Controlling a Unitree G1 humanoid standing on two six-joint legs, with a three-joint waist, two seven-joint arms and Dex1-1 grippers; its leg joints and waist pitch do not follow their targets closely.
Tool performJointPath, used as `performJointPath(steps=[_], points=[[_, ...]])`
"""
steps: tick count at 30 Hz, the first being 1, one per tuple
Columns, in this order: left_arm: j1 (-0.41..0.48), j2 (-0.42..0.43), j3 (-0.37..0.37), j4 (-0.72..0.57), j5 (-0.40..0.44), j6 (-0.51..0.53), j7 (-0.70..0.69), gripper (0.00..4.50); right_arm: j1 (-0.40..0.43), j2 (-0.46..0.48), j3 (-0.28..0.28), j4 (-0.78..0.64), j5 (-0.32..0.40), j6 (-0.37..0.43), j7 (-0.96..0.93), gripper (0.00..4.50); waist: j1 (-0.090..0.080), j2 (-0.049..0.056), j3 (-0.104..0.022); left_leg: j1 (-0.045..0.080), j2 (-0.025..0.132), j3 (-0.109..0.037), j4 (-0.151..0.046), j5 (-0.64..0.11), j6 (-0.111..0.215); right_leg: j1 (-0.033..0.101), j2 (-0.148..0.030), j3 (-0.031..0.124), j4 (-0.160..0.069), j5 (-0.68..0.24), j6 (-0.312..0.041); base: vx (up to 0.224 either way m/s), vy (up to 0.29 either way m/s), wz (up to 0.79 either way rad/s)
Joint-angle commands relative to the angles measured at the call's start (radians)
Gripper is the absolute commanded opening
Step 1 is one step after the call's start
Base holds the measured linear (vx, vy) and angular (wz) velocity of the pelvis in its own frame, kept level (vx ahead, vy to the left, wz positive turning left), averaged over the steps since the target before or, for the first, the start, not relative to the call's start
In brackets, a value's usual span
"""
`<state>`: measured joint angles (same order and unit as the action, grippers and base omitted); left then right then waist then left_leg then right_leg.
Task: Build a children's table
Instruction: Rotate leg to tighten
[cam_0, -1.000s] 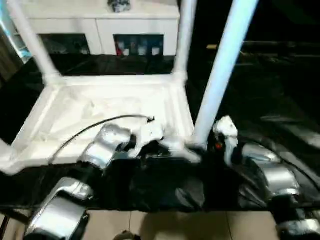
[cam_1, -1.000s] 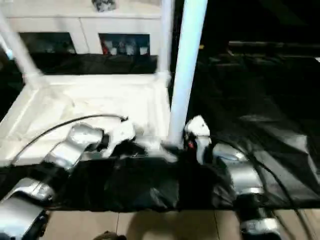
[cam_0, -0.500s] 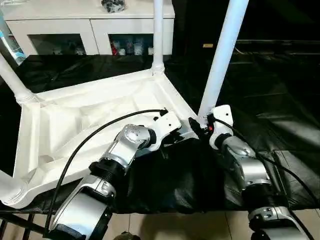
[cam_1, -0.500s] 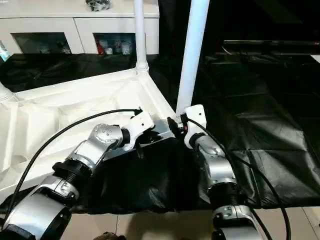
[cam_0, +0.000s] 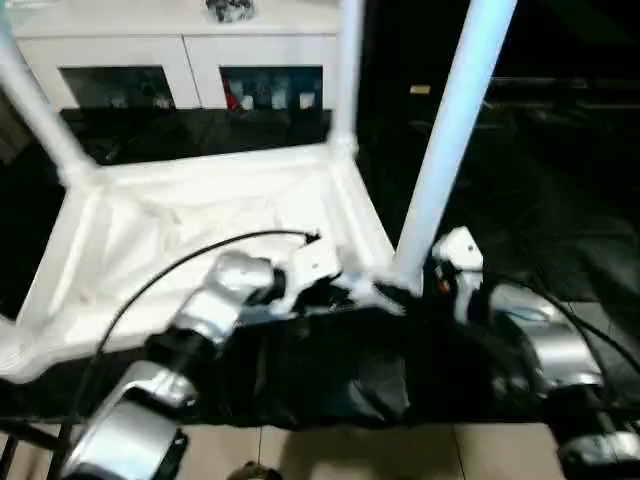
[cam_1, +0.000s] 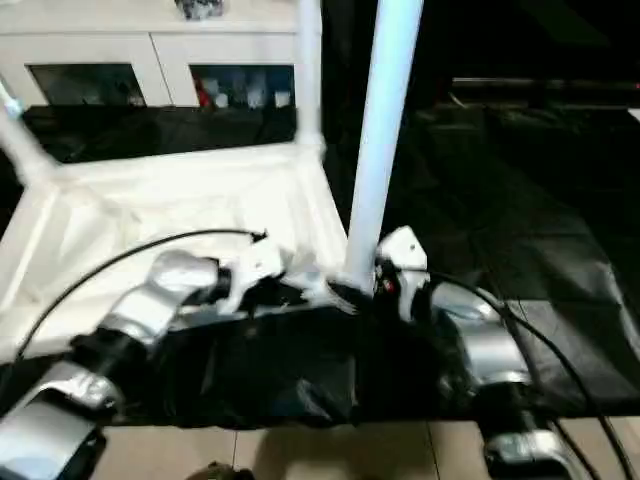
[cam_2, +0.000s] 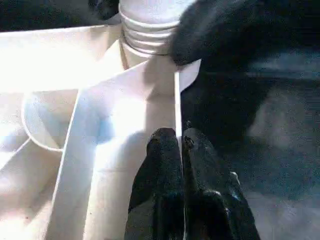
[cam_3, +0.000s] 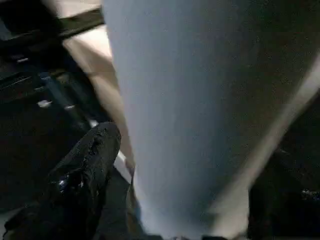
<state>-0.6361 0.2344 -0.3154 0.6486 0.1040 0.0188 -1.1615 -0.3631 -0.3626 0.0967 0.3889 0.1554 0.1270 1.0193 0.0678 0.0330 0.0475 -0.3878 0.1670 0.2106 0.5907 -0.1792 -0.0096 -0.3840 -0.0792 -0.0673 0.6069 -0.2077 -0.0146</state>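
Observation:
The children's table lies upside down: its white tabletop (cam_0: 200, 210) rests ribbed side up on the black cover. Four white legs stand in corner sockets: far left (cam_0: 35, 100), far right (cam_0: 347, 70), near left and near right (cam_0: 450, 130). My left gripper (cam_0: 352, 290) is shut on the tabletop's thin rim wall (cam_2: 176, 95), just beside the near right socket. My right gripper (cam_0: 425, 285) is at the foot of the near right leg (cam_3: 190, 100). Its jaws stand open on either side of the leg, with one finger (cam_3: 85, 170) close beside it.
A white cabinet (cam_0: 180, 50) with glass doors stands behind the black-covered work table (cam_0: 540, 200). The table's front edge runs just below my forearms, with the floor (cam_0: 350, 450) beneath. A black cable (cam_0: 180, 265) arcs over my left arm.
The head views have swung and blurred. Both grippers stay at the near right corner. The right gripper's jaws have spread wider around the leg.

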Motion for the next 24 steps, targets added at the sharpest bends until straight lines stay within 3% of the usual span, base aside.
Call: performJointPath(steps=[1, 3, 7, 13, 14, 17, 19, 23, 24], points=[[-0.009, -0.007, -0.02, -0.036, -0.026, -0.023, -0.03, 0.0, 0.008, -0.002, 0.08, -0.064, 0.025, 0.007, 0.11, 3.74, 0.002, -0.015, -0.056, 0.026, 0.082, -0.038, -0.069, -0.211, 0.076, 0.033, -0.087, 0.053, -0.078, -0.172, -0.235, 0.0, 0.0, 0.0], [-0.009, 0.009, -0.021, -0.04, -0.031, -0.026, -0.059, 0.0, 0.016, -0.026, 0.108, -0.087, 0.033, 0.025, 0.163, 3.74, 0.006, -0.015, -0.056, 0.024, 0.083, -0.04, -0.072, -0.208, 0.069, 0.034, -0.087, 0.053, -0.076, -0.176, -0.232, 0.0, 0.0, 0.0], [-0.011, 0.034, -0.026, -0.043, -0.039, -0.034, -0.106, 0.0, 0.03, -0.053, 0.149, -0.127, 0.033, 0.047, 0.239, 3.33, 0.012, -0.016, -0.058, 0.024, 0.082, -0.039, -0.069, -0.196, 0.069, 0.034, -0.089, 0.054, -0.074, -0.162, -0.232, 0.0, 0.0, 0.0], [-0.013, 0.037, -0.023, -0.031, -0.038, -0.043, -0.113, 0.0, 0.039, -0.046, 0.153, -0.143, 0.043, 0.063, 0.243, 2.99, 0.019, -0.016, -0.057, 0.026, 0.083, -0.039, -0.07, -0.194, 0.062, 0.031, -0.089, 0.053, -0.073, -0.163, -0.234, 0.0, 0.0, 0.0], [-0.012, 0.036, -0.023, -0.031, -0.038, -0.043, -0.113, 0.0, 0.04, -0.046, 0.152, -0.143, 0.044, 0.063, 0.242, 2.78, 0.019, -0.017, -0.057, 0.026, 0.082, -0.039, -0.07, -0.197, 0.059, 0.032, -0.09, 0.053, -0.073, -0.168, -0.234, 0.0, 0.0, 0.0], [-0.011, 0.023, -0.022, -0.03, -0.04, -0.036, -0.087, 0.0, 0.045, -0.021, 0.119, -0.136, 0.06, 0.076, 0.19, 2.73, 0.02, -0.017, -0.058, 0.025, 0.081, -0.038, -0.069, -0.19, 0.059, 0.032, -0.09, 0.054, -0.074, -0.167, -0.231, 0.0, 0.0, 0.0], [-0.022, -0.005, -0.013, -0.007, -0.022, -0.023, -0.012, 0.0, 0.037, 0.03, 0.07, -0.089, 0.043, 0.074, 0.06, 2.69, 0.017, -0.018, -0.057, 0.024, 0.08, -0.04, -0.07, -0.191, 0.056, 0.031, -0.091, 0.054, -0.074, -0.172, -0.23, 0.0, 0.0, 0.0], [-0.059, -0.079, 0.003, 0.051, 0.011, 0.02, 0.15, 0.0, -0.002, 0.123, 0.009, 0.028, -0.043, 0.049, -0.236, 2.67, -0.003, -0.016, -0.051, 0.032, 0.077, -0.045, -0.077, -0.264, -0.003, 0.022, -0.092, 0.055, -0.088, -0.303, -0.206, 0.0, 0.0, 0.0], [-0.059, -0.079, 0.003, 0.051, 0.011, 0.02, 0.15, 0.0, -0.002, 0.123, 0.009, 0.028, -0.043, 0.049, -0.236, 2.67, -0.007, -0.016, -0.051, 0.034, 0.075, -0.046, -0.078, -0.276, -0.009, 0.022, -0.091, 0.055, -0.091, -0.317, -0.203, 0.0, 0.0, 0.0]])
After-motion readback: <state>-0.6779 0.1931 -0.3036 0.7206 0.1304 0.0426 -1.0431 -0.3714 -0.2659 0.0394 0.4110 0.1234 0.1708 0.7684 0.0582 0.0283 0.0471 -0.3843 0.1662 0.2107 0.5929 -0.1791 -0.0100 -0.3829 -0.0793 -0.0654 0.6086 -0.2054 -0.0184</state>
